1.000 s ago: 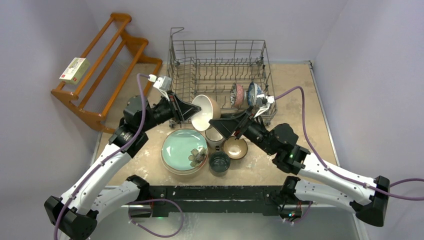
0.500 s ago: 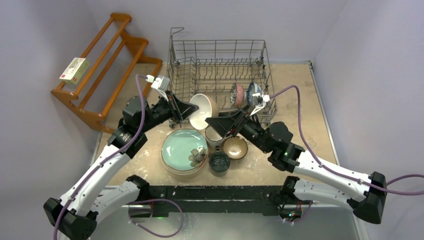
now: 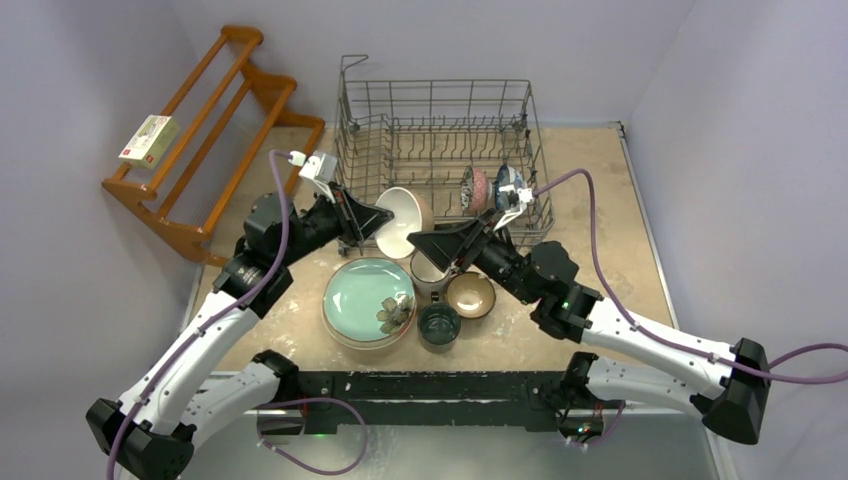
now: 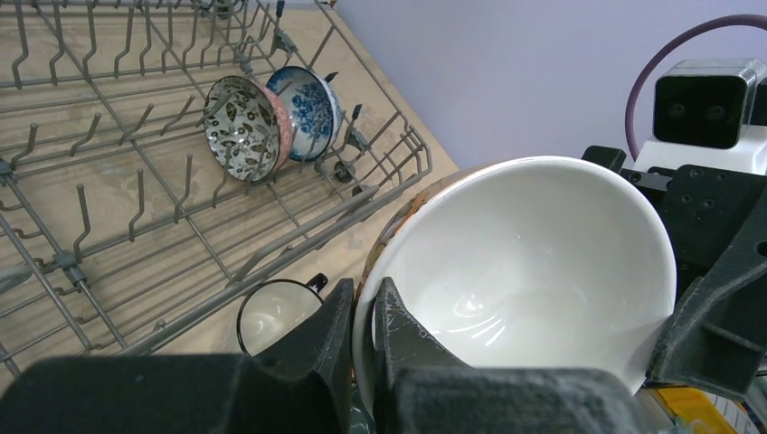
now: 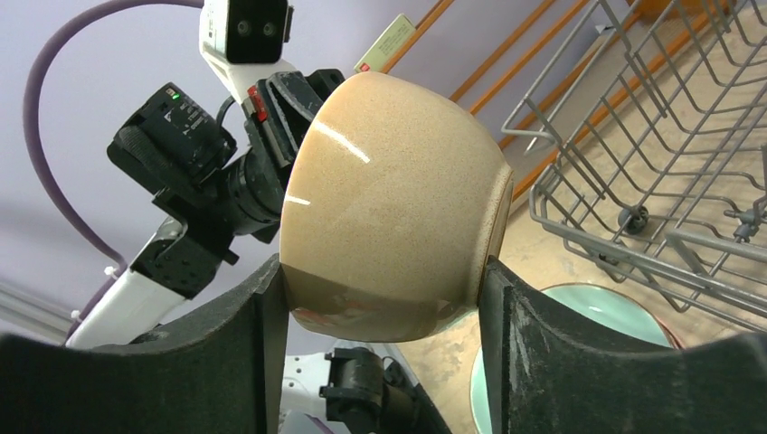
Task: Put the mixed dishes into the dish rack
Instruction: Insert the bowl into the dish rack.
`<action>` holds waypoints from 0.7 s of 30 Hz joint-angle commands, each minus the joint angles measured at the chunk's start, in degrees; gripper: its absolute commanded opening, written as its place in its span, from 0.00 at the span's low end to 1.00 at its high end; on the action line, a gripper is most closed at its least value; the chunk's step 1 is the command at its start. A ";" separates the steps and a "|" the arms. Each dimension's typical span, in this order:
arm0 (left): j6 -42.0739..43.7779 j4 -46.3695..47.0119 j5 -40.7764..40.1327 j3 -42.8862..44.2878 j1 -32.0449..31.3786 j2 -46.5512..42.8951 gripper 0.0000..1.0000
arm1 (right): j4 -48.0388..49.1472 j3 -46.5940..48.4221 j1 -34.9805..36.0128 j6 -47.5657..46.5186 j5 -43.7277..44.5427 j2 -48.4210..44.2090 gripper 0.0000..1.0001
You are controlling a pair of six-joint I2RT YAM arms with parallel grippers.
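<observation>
Beige bowl [image 3: 405,222] between both hands at the dish rack [image 3: 440,110] front
Left hand [image 4: 364,303] clamps its rim; right hand [image 5: 382,271] clasps its sides

Glossy glaze is seen on the round tan ceramic bowl [image 5: 389,208], dullness on the grey metal wire dish rack [image 3: 437,83], smooth polish on the brown wooden slatted shelf [image 3: 160,218].

Brown wooden slatted shelf [image 3: 215,130] standing left of the tan table [image 3: 590,180], small green-and-white box [image 3: 149,139] resting on its slats.
</observation>
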 commanded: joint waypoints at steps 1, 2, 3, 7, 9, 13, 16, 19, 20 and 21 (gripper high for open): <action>0.74 3.63 0.86 1.19 -0.05 -0.79 0.00 | 6.36 2.81 0.61 1.44 -2.45 -0.10 0.00; 0.72 3.55 0.84 1.23 -0.09 -0.82 0.00 | 6.51 2.85 0.62 1.32 -2.32 -0.15 0.00; 0.80 3.50 0.76 1.30 -0.06 -0.82 0.00 | 6.52 3.01 0.62 1.24 -2.00 -0.18 0.00; 0.94 2.72 0.37 1.76 -0.10 -0.84 0.12 | 5.34 4.17 0.62 0.30 -1.97 0.02 0.00; 1.10 2.15 -0.08 2.01 -0.04 -0.87 0.24 | 4.38 4.94 0.62 0.04 -1.90 0.16 0.00; 1.65 -0.28 -1.48 3.33 -0.10 -0.73 0.48 | 1.86 7.07 0.58 -1.79 -0.39 0.62 0.00; 1.97 -2.21 -3.86 4.39 -0.05 -1.12 0.56 | -0.46 9.04 0.62 -4.10 1.46 1.18 0.00; 2.26 -3.39 -5.53 4.99 -0.10 -1.43 0.61 | -0.94 9.59 0.62 -5.90 3.37 1.51 0.00; 2.49 -4.05 -6.05 5.24 -0.10 -1.44 0.62 | -1.32 9.87 0.62 -6.71 4.27 1.67 0.00; 2.89 -4.91 -7.06 5.78 -0.10 -1.39 0.63 | -1.93 10.27 0.57 -7.30 5.18 1.82 0.00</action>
